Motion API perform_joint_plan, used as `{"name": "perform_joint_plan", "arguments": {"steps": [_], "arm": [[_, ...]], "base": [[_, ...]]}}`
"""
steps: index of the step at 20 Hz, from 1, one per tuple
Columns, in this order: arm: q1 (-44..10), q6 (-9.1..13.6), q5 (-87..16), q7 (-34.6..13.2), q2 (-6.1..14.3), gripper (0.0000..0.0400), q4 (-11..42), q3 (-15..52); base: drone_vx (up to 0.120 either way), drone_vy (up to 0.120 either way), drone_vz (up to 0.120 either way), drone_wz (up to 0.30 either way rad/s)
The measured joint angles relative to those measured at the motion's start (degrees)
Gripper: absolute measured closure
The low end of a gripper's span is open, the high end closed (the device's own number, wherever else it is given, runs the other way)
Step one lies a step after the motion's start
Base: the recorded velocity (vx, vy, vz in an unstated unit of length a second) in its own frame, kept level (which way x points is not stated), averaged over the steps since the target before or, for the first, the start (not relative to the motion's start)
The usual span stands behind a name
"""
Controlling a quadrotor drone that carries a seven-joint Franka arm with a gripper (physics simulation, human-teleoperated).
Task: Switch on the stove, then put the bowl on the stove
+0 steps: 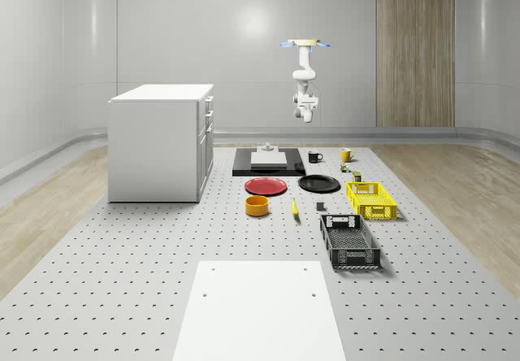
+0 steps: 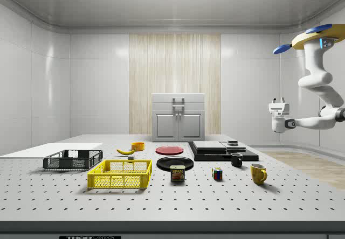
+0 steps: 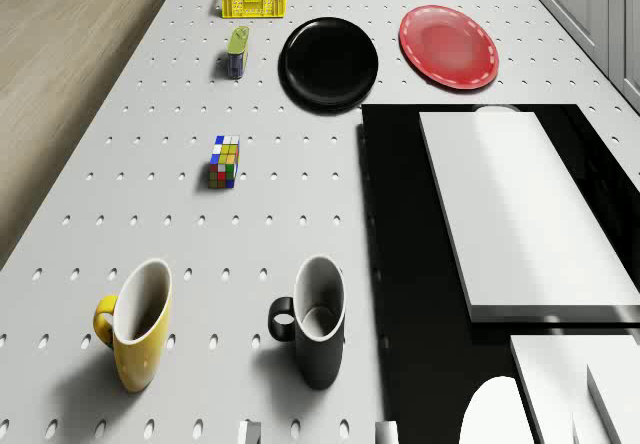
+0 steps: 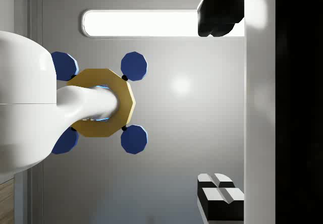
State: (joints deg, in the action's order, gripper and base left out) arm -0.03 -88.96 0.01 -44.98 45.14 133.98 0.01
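Above the far end of the perforated table [image 1: 122, 255], right of centre in the upper part of the whole-scene view, the drone [image 1: 306, 45] is seen hovering in mid-air, with the white arm folded down beneath it. The gripper [image 1: 305, 117] is held in the air well above the table, higher than the black mug [image 1: 315, 157] and the yellow mug [image 1: 345, 155] that are shown below it in the whole-scene view. In the side view the drone [image 2: 318, 37] is placed at the upper right edge, and the gripper [image 2: 277, 121] is shown to the right of the stove [image 2: 223, 150], clear of it. In the wrist view the gripper [image 4: 222, 105] is shown with its two fingers [image 4: 219, 196] set wide apart and nothing held between them. The stove [image 1: 244, 166], a flat black slab topped by a pale block, is found just above the centre of the whole-scene view, beside the white cabinet [image 1: 158, 141]. The bowl [image 1: 257, 206], orange-yellow, is set on the table nearer the camera, just below the red plate [image 1: 266, 186] and well apart from the stove. A black plate [image 1: 318, 184], a yellow basket [image 1: 371, 199] and a black basket [image 1: 349, 241] are laid out lower right of these.
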Motion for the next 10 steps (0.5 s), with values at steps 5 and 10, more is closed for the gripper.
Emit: {"name": "perform_joint_plan", "arguments": {"steps": [5,10], "arm": [[-0.1,4.8,0.0,0.1,-1.1,0.0000,-6.1,0.1],[-0.2,8.3,0.1,0.1,-3.1,0.0000,-11.8,0.1]], "base": [[0.064,-0.064,0.000,0.000],[0.120,-0.120,0.000,0.000]]}}
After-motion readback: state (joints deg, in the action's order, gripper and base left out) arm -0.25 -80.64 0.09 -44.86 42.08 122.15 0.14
